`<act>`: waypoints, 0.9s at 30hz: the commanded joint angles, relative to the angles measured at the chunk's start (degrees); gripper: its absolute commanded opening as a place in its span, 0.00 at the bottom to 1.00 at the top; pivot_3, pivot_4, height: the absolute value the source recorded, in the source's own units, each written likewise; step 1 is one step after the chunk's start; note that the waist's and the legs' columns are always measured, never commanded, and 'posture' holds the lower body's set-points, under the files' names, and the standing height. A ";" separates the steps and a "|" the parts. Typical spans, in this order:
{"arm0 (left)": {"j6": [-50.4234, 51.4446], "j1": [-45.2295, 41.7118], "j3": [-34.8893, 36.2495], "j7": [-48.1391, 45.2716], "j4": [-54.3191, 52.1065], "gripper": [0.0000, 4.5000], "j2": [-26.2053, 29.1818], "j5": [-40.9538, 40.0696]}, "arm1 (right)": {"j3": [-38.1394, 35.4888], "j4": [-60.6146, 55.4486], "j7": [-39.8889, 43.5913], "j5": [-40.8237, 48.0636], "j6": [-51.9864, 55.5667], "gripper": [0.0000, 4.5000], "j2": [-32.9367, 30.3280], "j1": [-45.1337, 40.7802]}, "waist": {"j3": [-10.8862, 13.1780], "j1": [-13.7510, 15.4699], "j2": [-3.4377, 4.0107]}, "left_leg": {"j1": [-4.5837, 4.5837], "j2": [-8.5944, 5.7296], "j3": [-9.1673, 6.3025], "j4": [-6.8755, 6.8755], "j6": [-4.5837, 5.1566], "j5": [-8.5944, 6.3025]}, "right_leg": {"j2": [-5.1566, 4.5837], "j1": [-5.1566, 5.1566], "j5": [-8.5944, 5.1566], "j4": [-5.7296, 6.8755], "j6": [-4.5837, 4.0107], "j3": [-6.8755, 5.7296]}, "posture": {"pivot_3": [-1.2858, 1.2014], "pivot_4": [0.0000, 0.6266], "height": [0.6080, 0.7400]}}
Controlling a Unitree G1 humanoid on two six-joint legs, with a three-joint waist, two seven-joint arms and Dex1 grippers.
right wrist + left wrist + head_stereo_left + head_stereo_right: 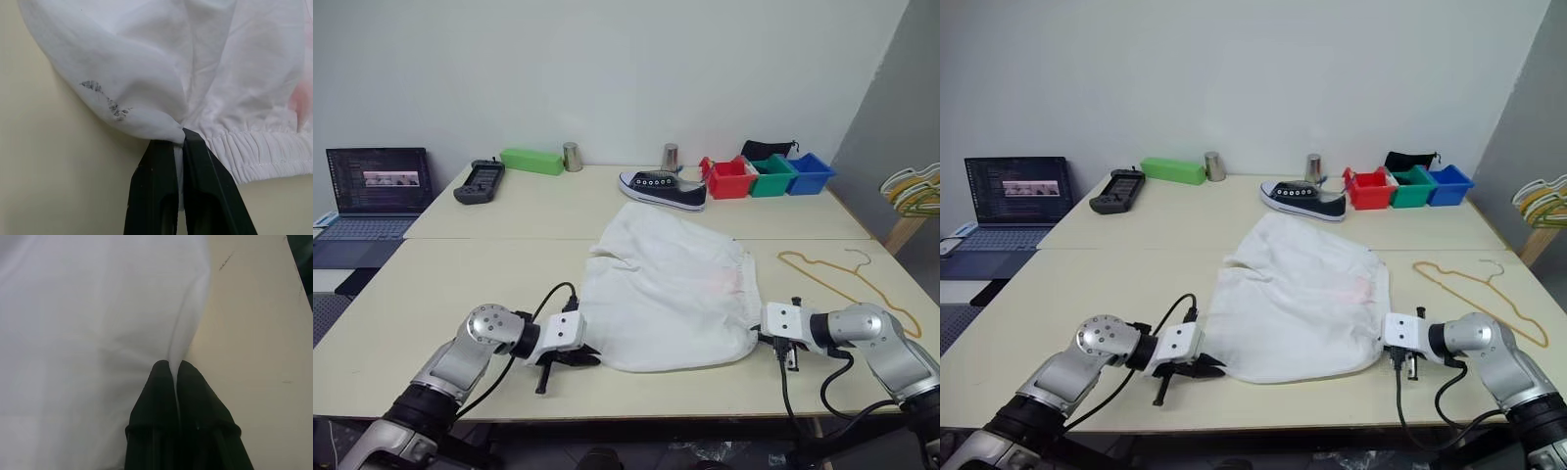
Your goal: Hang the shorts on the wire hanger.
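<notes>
White shorts (668, 289) pinched by both hands, left hand (590, 358) & right hand (758, 338) clamped on edges; wire hanger (847, 279) beyond right hand, untouched, hanging not begun.

White shorts (671, 294) lie spread flat mid-table; the tan wire hanger (847, 284) lies flat to their right.

A robotics lab or test room: two plain pale desks (489, 284) pushed together against a bare white wall, an open laptop (377, 186) showing dark code windows, a handheld controller (480, 181), and red (729, 178), green (773, 176) and blue bins (810, 173) lined up like sorting props.
</notes>
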 commanded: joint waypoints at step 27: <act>-9.90 -59.00 11.67 61.59 56.30 0.00 -8.77 9.99 | -6.12 35.57 -39.56 -5.22 -1.84 0.01 11.98 -47.82 | 1.37 1.92 -0.88 | -1.45 -0.04 -0.29 0.10 -0.06 0.11 | 0.09 -1.91 0.18 0.53 -0.31 0.06 | 0.66 0.00 1.00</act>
